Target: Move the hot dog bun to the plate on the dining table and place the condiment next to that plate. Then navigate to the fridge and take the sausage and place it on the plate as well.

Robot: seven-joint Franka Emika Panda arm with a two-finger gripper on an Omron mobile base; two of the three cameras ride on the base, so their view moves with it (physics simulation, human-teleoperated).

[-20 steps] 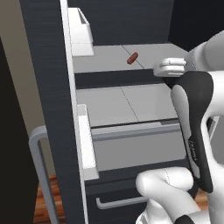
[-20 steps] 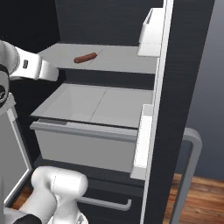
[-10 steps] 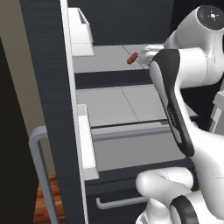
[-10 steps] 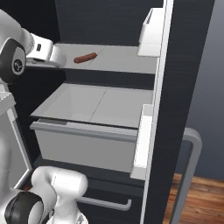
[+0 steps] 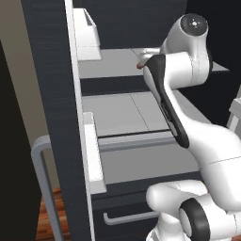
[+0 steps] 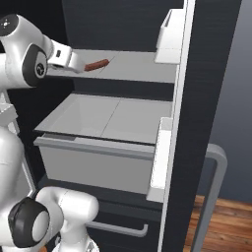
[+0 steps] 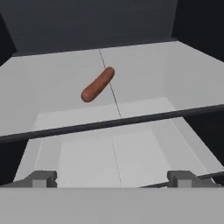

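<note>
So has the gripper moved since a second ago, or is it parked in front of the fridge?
Yes. In the right base view the gripper has advanced along the fridge shelf towards the sausage, jaws open and nothing held.

The arm (image 5: pixel 174 80) leaves most of the sausage (image 5: pixel 139 66) on the fridge shelf (image 5: pixel 108 63) in view.

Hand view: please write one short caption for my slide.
Open tool faces the sausage lying on the fridge shelf, not yet touching it.
</note>
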